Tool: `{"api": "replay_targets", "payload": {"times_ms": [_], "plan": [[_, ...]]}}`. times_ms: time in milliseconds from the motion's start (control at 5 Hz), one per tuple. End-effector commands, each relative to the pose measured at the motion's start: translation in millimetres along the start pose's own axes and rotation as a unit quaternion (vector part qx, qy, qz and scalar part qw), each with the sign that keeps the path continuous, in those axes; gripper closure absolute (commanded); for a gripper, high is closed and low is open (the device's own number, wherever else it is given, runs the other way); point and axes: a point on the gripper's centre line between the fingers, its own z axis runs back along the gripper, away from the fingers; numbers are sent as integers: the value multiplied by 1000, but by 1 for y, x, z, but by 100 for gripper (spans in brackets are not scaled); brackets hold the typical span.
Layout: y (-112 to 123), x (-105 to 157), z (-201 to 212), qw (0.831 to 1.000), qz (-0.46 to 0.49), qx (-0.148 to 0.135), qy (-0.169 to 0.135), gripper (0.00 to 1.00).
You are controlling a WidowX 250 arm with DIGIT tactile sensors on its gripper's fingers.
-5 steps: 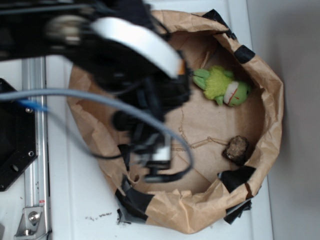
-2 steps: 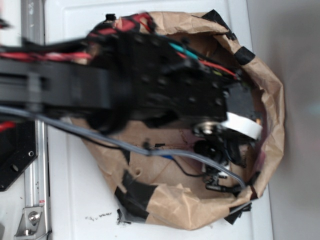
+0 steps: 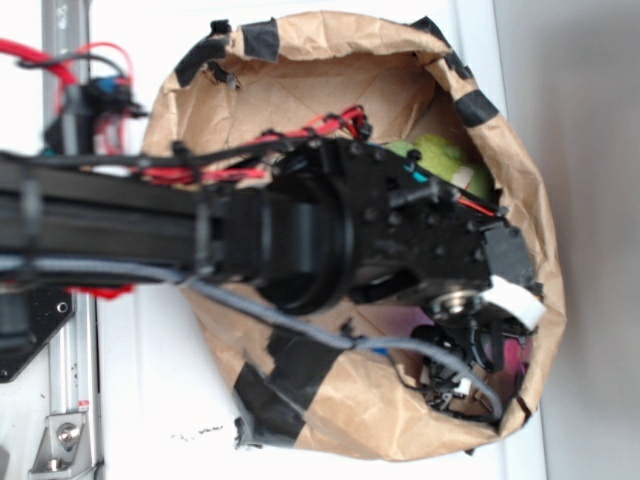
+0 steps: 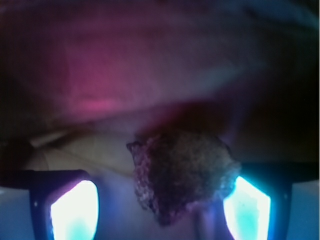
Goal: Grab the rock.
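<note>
In the wrist view the rock [image 4: 182,172], a rough brown-grey lump, sits between my two glowing pads [image 4: 75,210]. It lies close against the right pad and well apart from the left one. My gripper [image 4: 160,210] is open around it. In the exterior view my gripper [image 3: 470,375] is low at the bag's lower right corner, and the arm hides the rock there.
A brown paper bag with black tape [image 3: 300,50] rings the workspace, its wall [image 3: 540,250] close to the gripper on the right. A green-yellow plush toy [image 3: 445,158] peeks out above the arm. A metal rail [image 3: 65,400] runs down the left.
The arm has swung from the bag's left side across to its lower right corner and gone down, covering the rock and most of the plush toy.
</note>
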Motion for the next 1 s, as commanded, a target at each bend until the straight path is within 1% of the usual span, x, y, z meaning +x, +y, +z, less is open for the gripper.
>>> {"api": "replay_targets", "payload": {"times_ms": [0,200,400,600,800], "plan": [[-11,14,37,994,-29,87,-52,100],[-5,5,94,994,-28,88,-61,100],[-2,0,143,992,-3,122,-30,100],[6,-13,178,987,120,110,6,100],[12,-22,198,976,192,88,43,100]]}}
